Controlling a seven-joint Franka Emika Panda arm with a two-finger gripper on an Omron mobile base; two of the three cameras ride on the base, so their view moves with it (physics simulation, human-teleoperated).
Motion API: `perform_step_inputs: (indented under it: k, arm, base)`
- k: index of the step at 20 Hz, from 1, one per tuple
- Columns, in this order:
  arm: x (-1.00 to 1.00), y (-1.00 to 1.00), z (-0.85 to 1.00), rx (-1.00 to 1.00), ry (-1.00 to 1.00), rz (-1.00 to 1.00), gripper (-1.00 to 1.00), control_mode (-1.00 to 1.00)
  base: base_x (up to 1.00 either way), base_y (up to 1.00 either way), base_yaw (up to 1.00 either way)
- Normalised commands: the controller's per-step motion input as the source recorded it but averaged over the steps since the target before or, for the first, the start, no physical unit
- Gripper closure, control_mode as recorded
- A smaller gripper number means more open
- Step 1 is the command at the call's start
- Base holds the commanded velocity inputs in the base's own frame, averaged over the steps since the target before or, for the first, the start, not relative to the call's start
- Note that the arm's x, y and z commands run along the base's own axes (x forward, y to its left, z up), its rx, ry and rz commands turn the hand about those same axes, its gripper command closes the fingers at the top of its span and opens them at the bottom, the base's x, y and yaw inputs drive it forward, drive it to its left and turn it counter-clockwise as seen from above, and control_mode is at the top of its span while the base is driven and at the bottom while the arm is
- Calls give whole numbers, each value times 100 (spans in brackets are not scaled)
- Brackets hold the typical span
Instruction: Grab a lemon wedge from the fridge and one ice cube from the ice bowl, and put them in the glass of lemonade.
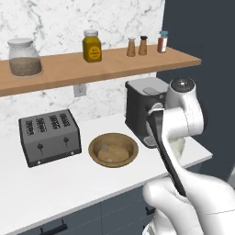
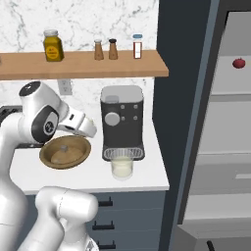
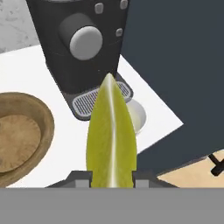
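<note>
yellow-green lemon wedge (image 3: 111,140) in tool (image 3: 111,180)

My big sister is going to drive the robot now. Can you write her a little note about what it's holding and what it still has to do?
End effector: shut on the lemon wedge, held over the counter near the coffee machine.
Glass of lemonade: on the counter in front of the coffee machine, no wedge in it yet.
Ice bowl: on the counter left of the coffee machine, beside the toaster.
Fridge: open at the right.
Done: wedge picked up.
Left: drop the wedge in the glass, then take one ice cube from the bowl and add it too.
</note>
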Motion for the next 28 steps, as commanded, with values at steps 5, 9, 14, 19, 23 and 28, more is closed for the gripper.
perform_step_inputs:
  k: [5, 9, 14, 19, 23, 28]
  arm:
    - [0, -22, -3, 0, 30, 10, 100, -100]
    - [0, -42, -23, -3, 27, 16, 100, -100]
    - [-4, -46, -30, -3, 24, 15, 100, -100]
    - [0, -30, -28, -2, 22, 14, 100, -100]
    - [0, -26, -16, -3, 25, 22, 100, -100]
    - [0, -16, -10, -1, 22, 24, 100, -100]
  base:
    - [0, 0, 0]
    - [0, 0, 0]
    - [0, 0, 0]
    - [0, 0, 0]
    - [0, 0, 0]
    - [0, 0, 0]
